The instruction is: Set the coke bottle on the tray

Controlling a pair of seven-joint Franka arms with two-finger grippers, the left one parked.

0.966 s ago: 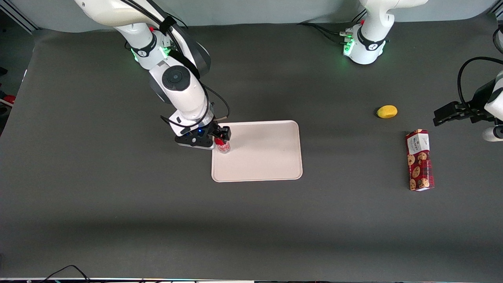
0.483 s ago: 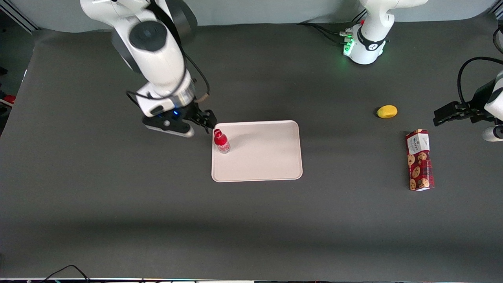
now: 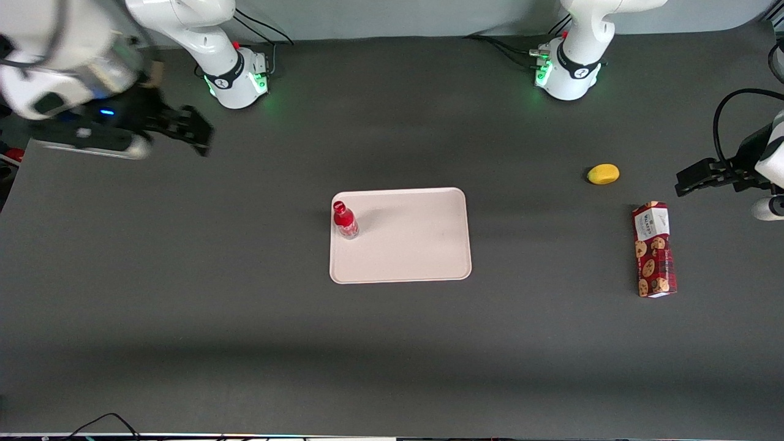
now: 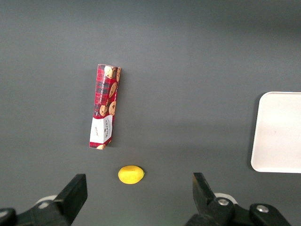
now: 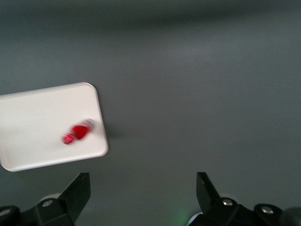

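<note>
Currently the gripper (image 3: 199, 131) hangs wide open and empty, well apart from the coke bottle (image 3: 345, 220) standing upright on the tray (image 3: 410, 245).

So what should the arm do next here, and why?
Probably nothing more than come to rest: the small red coke bottle stands upright on the pale rectangular tray, near its corner, and the open black gripper hangs high toward the working arm's end of the table, holding nothing.

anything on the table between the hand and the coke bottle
Nothing: in the front view only bare dark table lies between the open hand, raised at the working arm's end, and the coke bottle on the tray.
</note>
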